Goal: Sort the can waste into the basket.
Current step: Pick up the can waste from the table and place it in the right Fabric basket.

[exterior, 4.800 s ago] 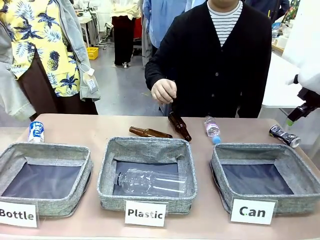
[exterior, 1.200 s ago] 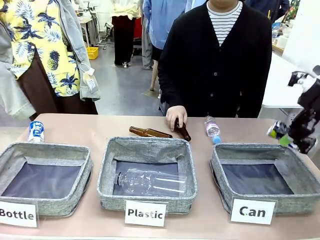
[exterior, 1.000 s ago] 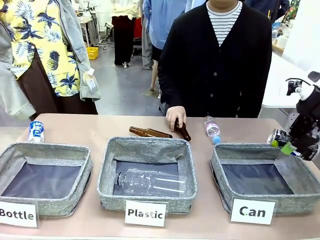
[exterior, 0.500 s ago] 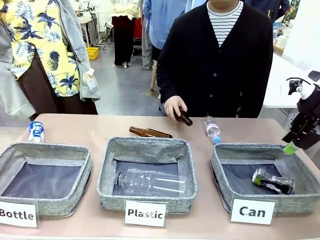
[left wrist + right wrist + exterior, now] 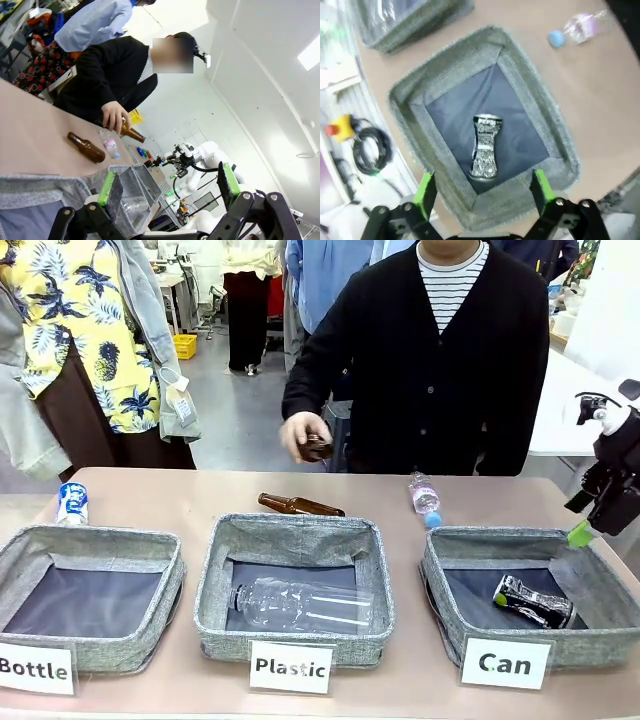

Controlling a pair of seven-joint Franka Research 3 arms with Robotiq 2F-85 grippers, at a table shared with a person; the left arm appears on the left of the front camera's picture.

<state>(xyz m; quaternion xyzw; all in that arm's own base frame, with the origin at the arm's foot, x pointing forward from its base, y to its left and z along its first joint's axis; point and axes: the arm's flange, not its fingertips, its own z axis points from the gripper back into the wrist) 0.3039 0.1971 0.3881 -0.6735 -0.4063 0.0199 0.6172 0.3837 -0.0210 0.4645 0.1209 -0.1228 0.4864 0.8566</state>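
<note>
The crushed black and silver can (image 5: 532,602) lies on its side on the dark floor of the "Can" basket (image 5: 437,575), at the right. My right gripper (image 5: 588,528) hangs open just above the basket's far right rim, apart from the can. From the right wrist, the can (image 5: 486,147) lies below and between the open fingers of my right gripper (image 5: 482,192), inside the basket (image 5: 520,70). The blue and white can (image 5: 72,502) stands at the table's far left. My left gripper (image 5: 167,187) is open with nothing between its fingers.
The person's hand (image 5: 300,433) holds a brown bottle above the table's far edge. Another brown bottle (image 5: 300,505) and a small plastic bottle (image 5: 424,494) lie behind the baskets. The "Plastic" basket (image 5: 213,585) holds a clear bottle. The "Bottle" basket (image 5: 20,550) stands left.
My right gripper opened and the crushed can fell into the "Can" basket, where it settled. The person lifted one brown bottle off the table.
</note>
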